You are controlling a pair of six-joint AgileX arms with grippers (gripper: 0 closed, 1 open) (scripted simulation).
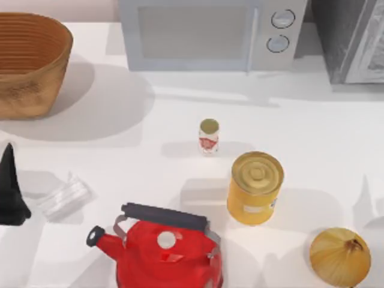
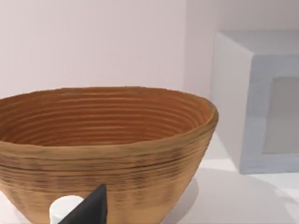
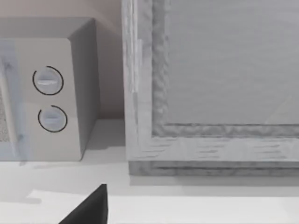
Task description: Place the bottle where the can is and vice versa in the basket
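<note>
Bottle and can upright on white desk (image 1: 336,150), outside basket.
Tiny white red-labelled bottle (image 1: 209,137) near large yellow-orange tin can (image 1: 255,188), frame centre; brown woven wicker basket (image 1: 27,63) upper left; left pincer (image 1: 12,189) at left edge, grip state cannot be told.

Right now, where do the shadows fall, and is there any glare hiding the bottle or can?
Top view: shadows stretch rightward from the can, bottle and basket; no glare hides them. Left wrist view: the basket casts a soft shadow toward the microwave.

Left hand (image 1: 11,186) sat parked at the worktop's left edge, a dark tapered shape pointing toward the back. One dark finger (image 2: 88,209) poked into the left wrist view; another finger (image 3: 91,207) showed in the right wrist view.
</note>
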